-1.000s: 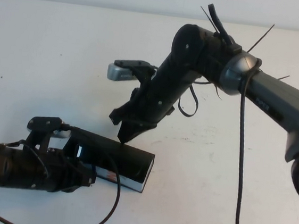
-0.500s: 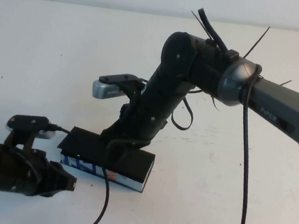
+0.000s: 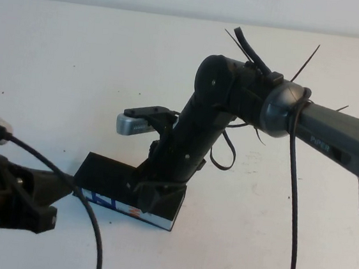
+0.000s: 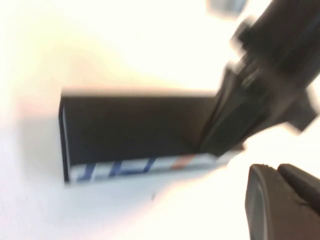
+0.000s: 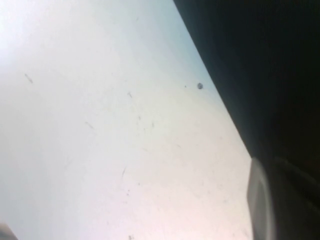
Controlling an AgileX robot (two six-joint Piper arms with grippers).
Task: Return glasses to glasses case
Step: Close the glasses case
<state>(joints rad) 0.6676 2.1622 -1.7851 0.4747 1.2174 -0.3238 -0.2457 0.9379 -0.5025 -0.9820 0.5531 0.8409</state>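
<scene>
Lying flat on the white table (image 3: 58, 64), closed, was the case (image 3: 107, 181), long axis running from the robot's left toward the right and slightly nearer the robot at the right end; printed blue, white and orange side faced the robot. Pressed down on the lid's right part was the right gripper (image 3: 154, 196), tips touching the black top; whether its fingers were apart could not be told, and nothing seen held in it. Raised well above the table's near left was the left gripper (image 3: 34, 199), just beside the case's left end and apart from it; finger state could not be told there either. Showed wide bare table behind and to the right of the case. Were out of sight the glasses in all views. Appeared blurred in the left wrist view the case (image 4: 135, 132); showed mostly table and a dark edge in the right wrist view.
</scene>
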